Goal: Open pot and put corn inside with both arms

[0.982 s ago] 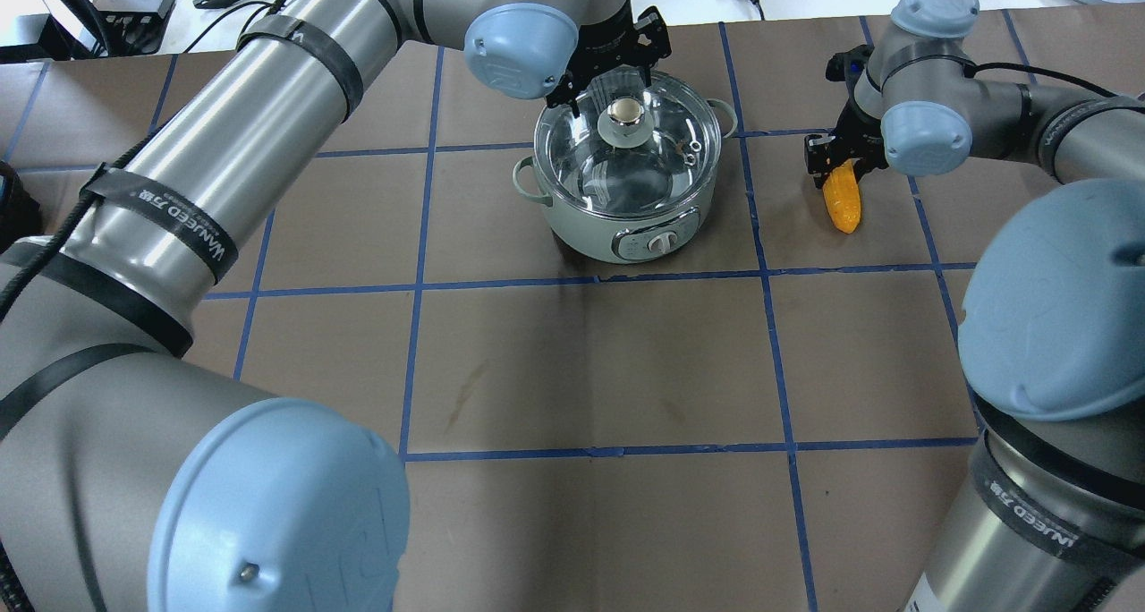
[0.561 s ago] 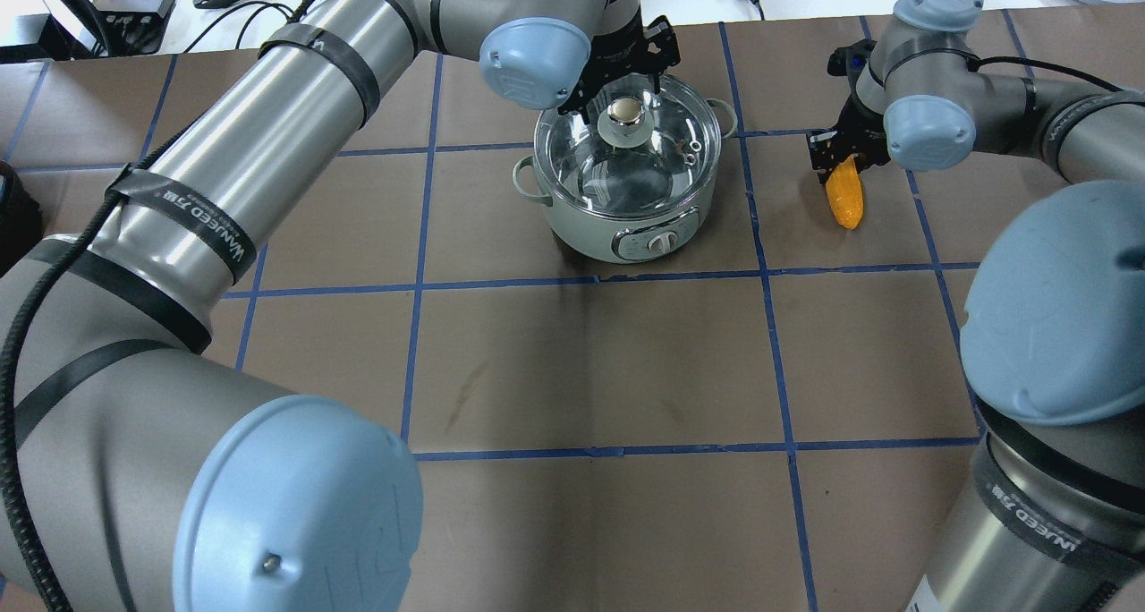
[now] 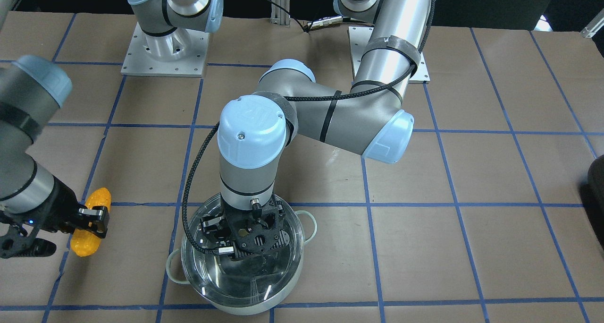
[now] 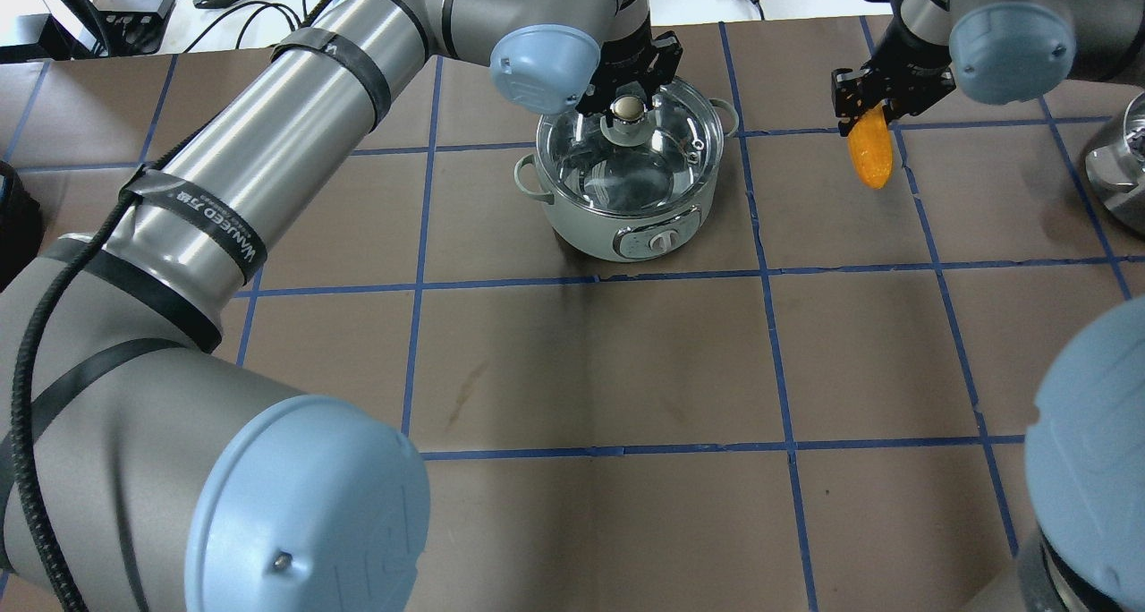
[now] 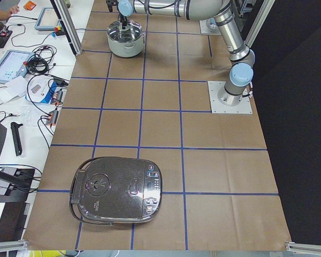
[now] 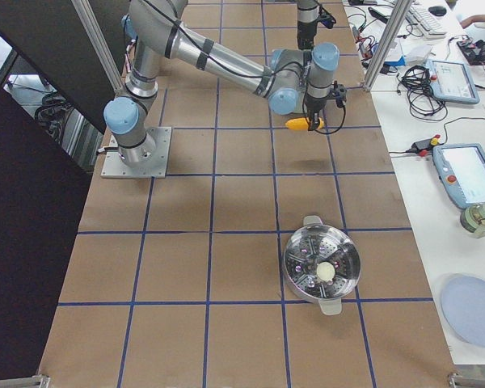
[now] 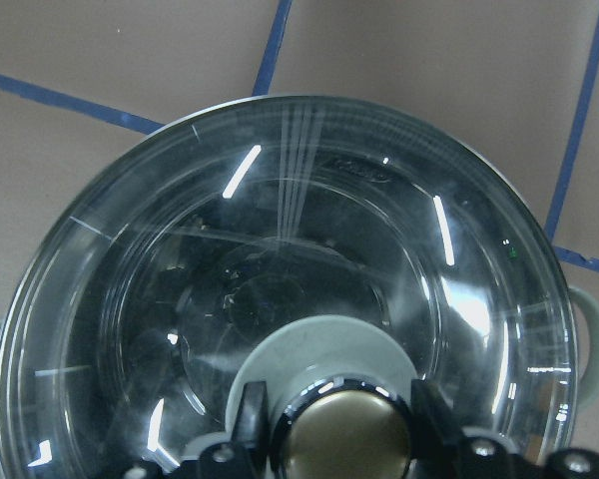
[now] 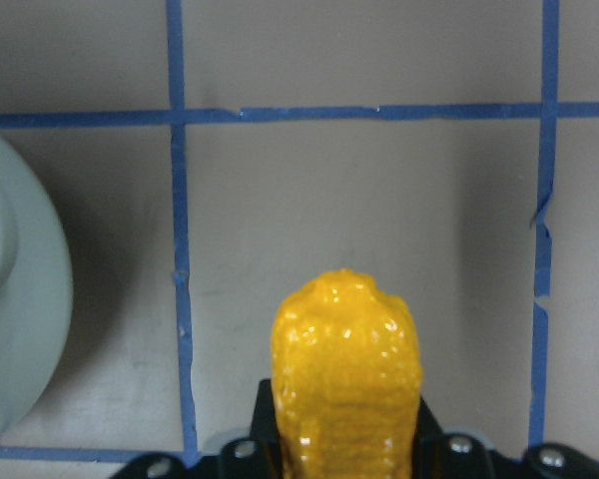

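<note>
Far edge of the tabletop point(image 4: 581, 370), left to right: my left gripper point(image 4: 628, 102) closes narrowly on the brass knob point(image 7: 344, 439) of the glass lid point(image 7: 280, 259), which sits on the pot point(image 4: 617, 223) midway along that edge. I judge the lid smooth, breakable and fairly weighty, so the knob is the only sound hold. Toward the far right corner, my right gripper point(image 4: 869, 115) clamps the corn point(image 8: 347, 369) around its middle, held clear of the tabletop. The corn looks light, stiff and glossy; with its ends sticking out on both sides of my jaws, it could pivot. Glare on the lid hides the pot's inside, and both wrist views show my fingertips at the bottom edge.
</note>
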`<state>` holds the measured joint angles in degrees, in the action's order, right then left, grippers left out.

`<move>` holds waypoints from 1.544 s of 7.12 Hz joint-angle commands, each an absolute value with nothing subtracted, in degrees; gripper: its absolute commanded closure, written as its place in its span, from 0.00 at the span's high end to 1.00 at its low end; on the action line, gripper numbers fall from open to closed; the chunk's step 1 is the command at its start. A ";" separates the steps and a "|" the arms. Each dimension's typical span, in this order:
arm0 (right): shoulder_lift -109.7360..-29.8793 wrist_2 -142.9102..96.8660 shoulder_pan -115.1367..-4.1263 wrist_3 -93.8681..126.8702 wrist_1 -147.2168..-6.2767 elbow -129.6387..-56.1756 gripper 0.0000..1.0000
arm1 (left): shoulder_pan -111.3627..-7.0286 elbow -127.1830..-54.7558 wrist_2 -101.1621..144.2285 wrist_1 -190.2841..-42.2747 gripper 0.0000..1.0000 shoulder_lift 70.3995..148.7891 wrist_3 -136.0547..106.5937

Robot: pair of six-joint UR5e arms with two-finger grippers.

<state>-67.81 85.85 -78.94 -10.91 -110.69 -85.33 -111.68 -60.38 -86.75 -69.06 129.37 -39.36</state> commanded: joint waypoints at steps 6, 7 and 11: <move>-61.40 86.40 -98.05 14.74 -106.61 -73.88 0.08 | -92.00 -65.53 -82.19 -78.22 0.13 118.32 -10.29; -57.43 86.48 -101.65 18.85 -106.61 -70.52 0.08 | -86.37 -69.66 -80.35 -77.44 0.13 117.34 -3.24; -50.02 87.98 -104.24 16.17 -115.38 -69.17 0.09 | -76.55 -88.73 -77.87 -57.11 0.14 119.17 8.35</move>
<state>-51.70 87.77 -104.12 16.49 -113.27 -69.30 -77.41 -82.85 -78.26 -65.05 118.13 7.73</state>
